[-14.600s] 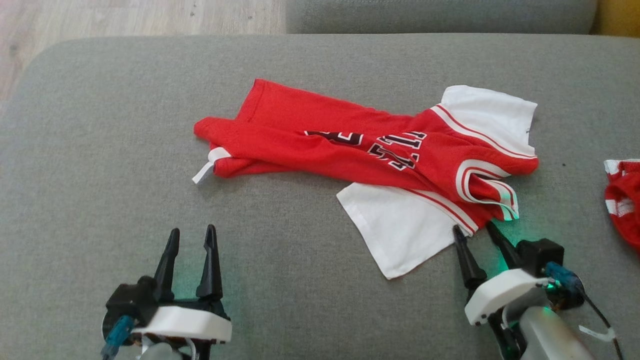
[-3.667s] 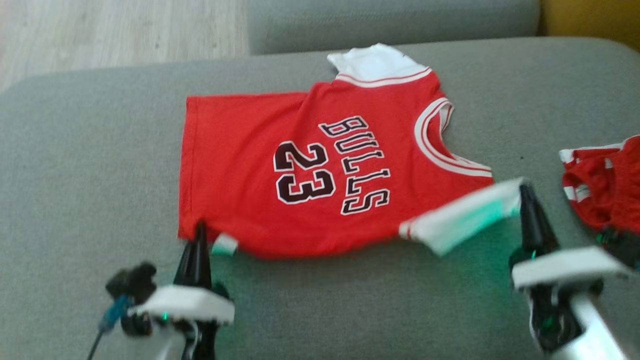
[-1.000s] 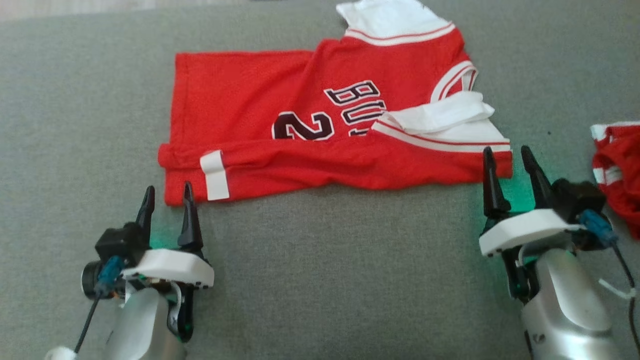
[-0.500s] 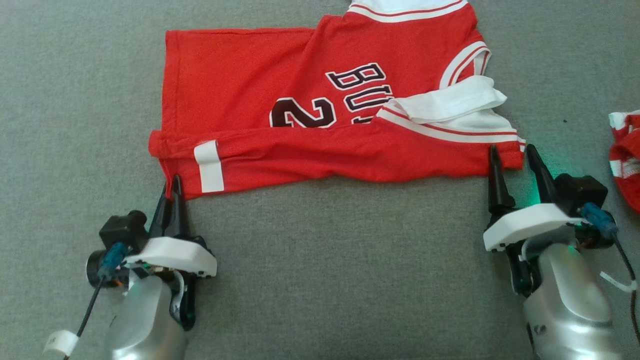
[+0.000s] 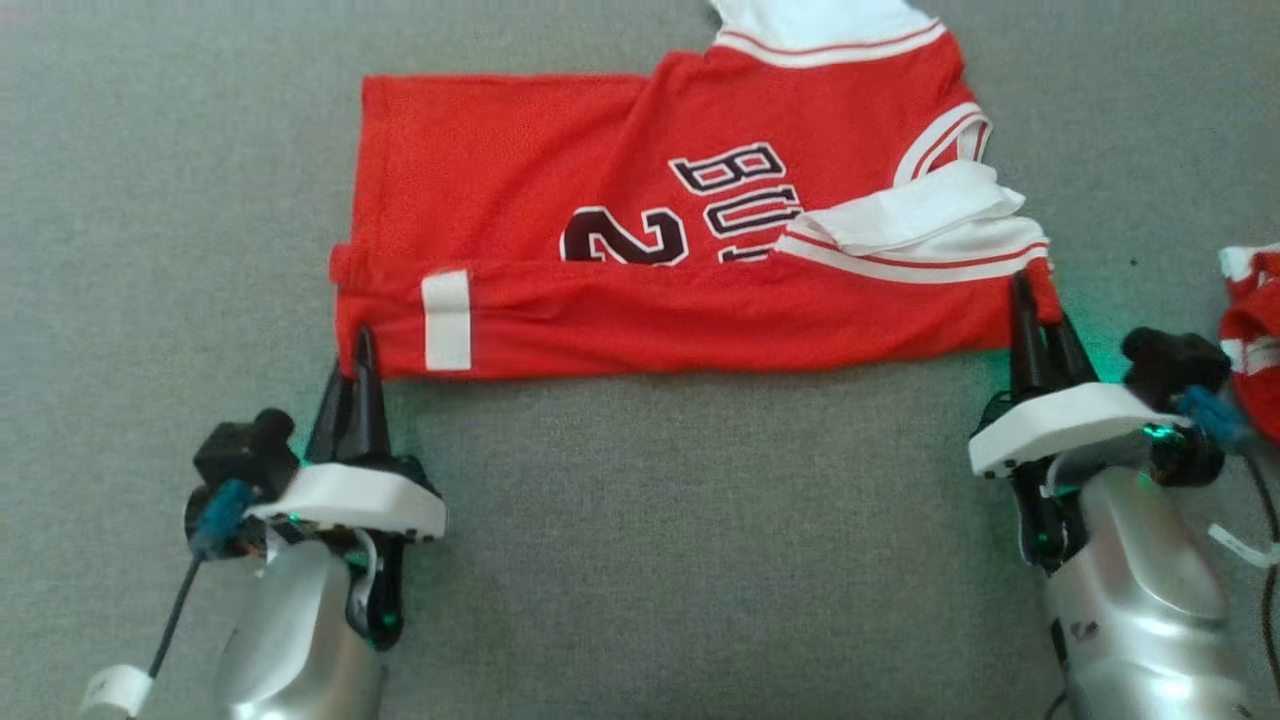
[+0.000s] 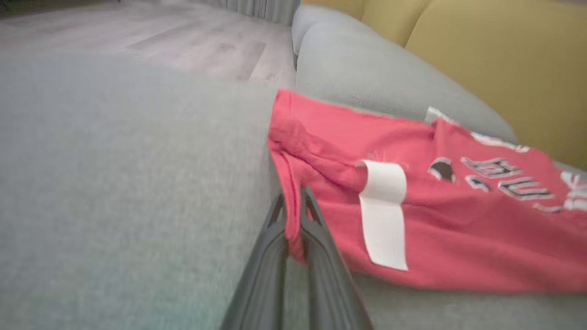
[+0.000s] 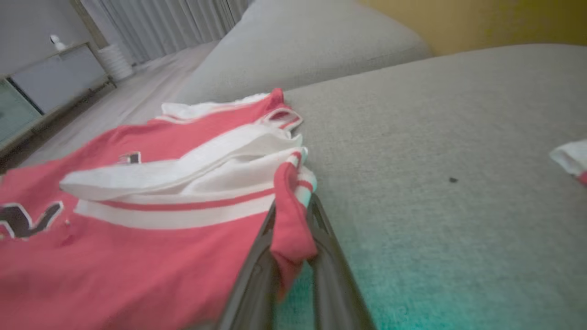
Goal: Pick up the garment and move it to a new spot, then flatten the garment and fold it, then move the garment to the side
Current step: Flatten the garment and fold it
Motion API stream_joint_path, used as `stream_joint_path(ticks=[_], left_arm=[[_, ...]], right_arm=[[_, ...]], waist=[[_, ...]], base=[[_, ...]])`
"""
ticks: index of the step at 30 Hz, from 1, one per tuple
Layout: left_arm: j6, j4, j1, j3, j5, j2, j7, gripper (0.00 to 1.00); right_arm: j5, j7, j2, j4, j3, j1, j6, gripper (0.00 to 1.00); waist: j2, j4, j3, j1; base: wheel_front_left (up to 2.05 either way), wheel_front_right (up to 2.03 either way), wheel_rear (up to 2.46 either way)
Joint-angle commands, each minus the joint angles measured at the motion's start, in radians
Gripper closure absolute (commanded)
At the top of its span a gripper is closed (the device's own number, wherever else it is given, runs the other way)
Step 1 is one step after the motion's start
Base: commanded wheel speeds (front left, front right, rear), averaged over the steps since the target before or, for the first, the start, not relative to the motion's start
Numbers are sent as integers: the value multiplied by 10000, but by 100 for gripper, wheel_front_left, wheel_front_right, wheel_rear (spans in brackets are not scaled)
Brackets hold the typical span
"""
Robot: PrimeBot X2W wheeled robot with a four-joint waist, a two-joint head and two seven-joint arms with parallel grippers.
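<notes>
A red jersey (image 5: 620,220) with white sleeves and dark lettering lies on the grey cushion, its near long edge folded over the number. My left gripper (image 5: 358,345) is shut on the fold's near left corner, with red cloth pinched between the fingers (image 6: 293,229). My right gripper (image 5: 1030,300) is shut on the near right corner by the white sleeve (image 5: 920,215), and red fabric bunches between its fingers (image 7: 290,233). A white tag (image 5: 446,318) lies on the folded strip.
A second red and white garment (image 5: 1255,330) sits at the right edge of the grey cushion (image 5: 640,540). Beyond the jersey are another grey cushion (image 6: 380,68), a yellow backrest (image 6: 504,59) and wooden floor (image 6: 137,32).
Both grippers have shut on the folded jersey's near corners, the left first and the right in the last half second. The head camera has shifted, so the jersey sits a little lower and further right.
</notes>
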Motion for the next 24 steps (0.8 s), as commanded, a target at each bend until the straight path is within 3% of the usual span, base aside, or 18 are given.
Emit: stream_joint_path(ticks=[1, 12, 19, 22, 23, 24], left_arm=[[-28, -467, -37, 459, 61, 154, -28, 100], [-160, -1383, 300, 1618, 928, 208, -28, 100], [-171, -465, 1799, 1826, 960, 169, -28, 100], [-126, -188, 2682, 1426, 415, 159, -28, 100], [-86, -180, 2809, 1305, 323, 158, -28, 68], [-56, -192, 2897, 1198, 255, 158, -28, 0]], right_arm=[[226, -28, 60, -364, 139, 60, -7, 100], [2009, 155, -273, -570, 453, -277, -7, 100], [2622, 600, -581, -288, 959, 1426, -7, 100], [2820, 563, -595, -173, 1159, 2405, -7, 100], [2864, 522, -599, -182, 1146, 2554, -7, 100], [2909, 472, -600, -215, 1115, 2654, -7, 33]], waist=[[0, 60, -332, -2], [0, -13, -1765, -2], [0, -102, -2340, -2], [0, -132, -2462, -2], [0, -135, -2468, -2], [0, -140, -2453, -2]], base=[[0, 0, 0], [0, 0, 0], [0, 0, 0], [0, 0, 0], [0, 0, 0], [0, 0, 0]])
